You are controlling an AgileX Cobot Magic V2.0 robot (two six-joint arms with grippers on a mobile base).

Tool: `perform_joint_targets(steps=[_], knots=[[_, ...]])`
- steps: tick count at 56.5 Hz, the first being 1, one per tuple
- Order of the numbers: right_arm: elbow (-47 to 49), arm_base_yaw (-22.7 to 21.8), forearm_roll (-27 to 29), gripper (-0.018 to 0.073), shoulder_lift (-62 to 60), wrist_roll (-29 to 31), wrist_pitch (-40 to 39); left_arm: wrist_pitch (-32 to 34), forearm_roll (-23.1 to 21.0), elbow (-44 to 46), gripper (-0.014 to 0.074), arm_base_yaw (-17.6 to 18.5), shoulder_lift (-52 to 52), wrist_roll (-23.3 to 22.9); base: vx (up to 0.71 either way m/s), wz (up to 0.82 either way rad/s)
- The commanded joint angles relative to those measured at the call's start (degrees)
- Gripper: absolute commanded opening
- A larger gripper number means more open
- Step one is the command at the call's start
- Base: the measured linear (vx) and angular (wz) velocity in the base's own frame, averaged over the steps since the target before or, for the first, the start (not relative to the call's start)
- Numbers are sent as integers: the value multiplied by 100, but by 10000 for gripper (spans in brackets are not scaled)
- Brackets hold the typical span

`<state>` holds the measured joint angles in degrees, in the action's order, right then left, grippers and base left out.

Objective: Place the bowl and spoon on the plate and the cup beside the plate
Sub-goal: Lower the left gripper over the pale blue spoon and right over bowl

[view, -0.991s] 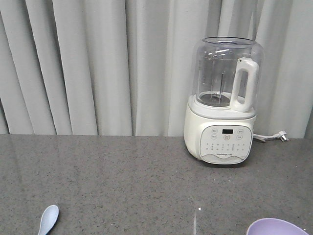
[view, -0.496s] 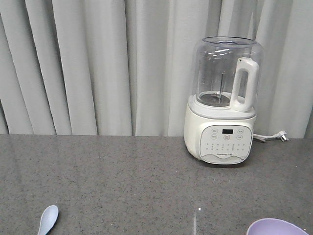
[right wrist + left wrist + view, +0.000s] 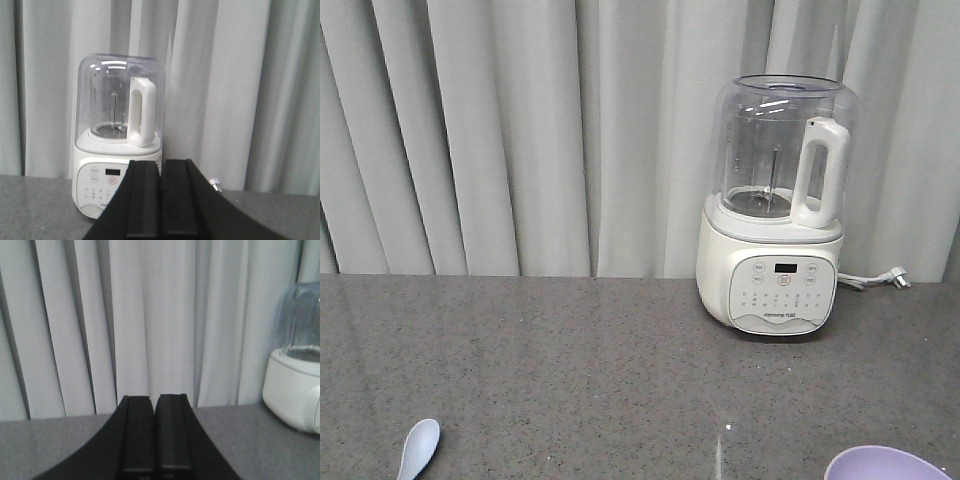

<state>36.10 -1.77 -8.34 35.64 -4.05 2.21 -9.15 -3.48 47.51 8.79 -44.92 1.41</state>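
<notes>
Nothing has shifted over the last second: spoon, bowl and blender sit just where they were. The spoon [image 3: 418, 448] lies on the grey speckled counter [image 3: 570, 370] at the near left. Its pale blue scoop points away from the edge and its handle is cut off by the bottom of the front view. The bowl [image 3: 886, 464] is at the near right, well apart from the spoon, and only the far arc of its lavender rim shows.

At the back right stands the blender [image 3: 778, 210], close to the grey curtain [image 3: 520, 140]. It has a clear jar on a white base, with its white handle to the right. A cord [image 3: 880, 281] with a plug lies just behind the base on the right.

The left gripper [image 3: 154, 400] has its two black fingers pressed together with nothing between them. It is held above the counter and points at the curtain, with the blender at the right edge of its view. The right gripper [image 3: 160, 164] is likewise closed tight on nothing and points straight at the blender's base, apart from it.
</notes>
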Motion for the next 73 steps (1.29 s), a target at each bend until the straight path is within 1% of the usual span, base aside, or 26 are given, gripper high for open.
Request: perform_joint_targets(steps=[1,7,12,14,18,20,21,27,31,35,42,45,48,54,58,63,69,73], knots=[[188,-26,-52,-5,229,31,-436,564,-12,229,5,5,-225,3,0,0],[188,-26,-52,25,298,31,-409,620,-12,229,40,5,-381,3,0,0],[188,-26,-57,87,298,31,-402,620,-12,229,117,5,-436,3,0,0],[188,-26,-57,128,298,31,-380,620,-12,229,152,5,-444,3,0,0],[188,-26,-57,235,298,31,-361,642,-12,229,254,5,-444,3,0,0],[188,-26,-57,314,298,31,-340,647,-12,229,313,5,-444,3,0,0],[188,-26,-57,337,298,31,-333,647,-12,229,343,5,-444,3,0,0],[188,-26,-57,539,298,31,-221,611,-12,229,507,5,-444,3,0,0],[188,-26,-57,633,298,31,-221,643,-12,219,571,5,-448,3,0,0],[188,-26,-57,678,298,31,-258,664,-50,219,601,5,-465,-15,0,0],[188,-26,-7,676,298,-74,-221,524,-116,225,588,5,-501,-59,0,0],[188,-11,16,662,298,-113,-147,328,-116,295,582,5,-519,-59,0,0],[188,27,22,644,298,-113,-25,-88,-116,515,577,5,-635,-59,0,0],[188,140,22,599,387,-88,228,-1205,-116,1216,576,5,-1153,-59,0,0],[188,140,11,580,499,-88,286,-2115,-116,1682,576,5,-1671,-59,0,0],[188,140,11,575,661,-88,344,-3046,-116,2038,576,5,-2319,-73,0,0],[188,140,11,575,833,-88,339,-3454,-102,2029,576,5,-2950,-294,0,0],[188,140,11,575,887,-88,339,-3572,-102,2029,576,5,-3346,-308,0,0]])
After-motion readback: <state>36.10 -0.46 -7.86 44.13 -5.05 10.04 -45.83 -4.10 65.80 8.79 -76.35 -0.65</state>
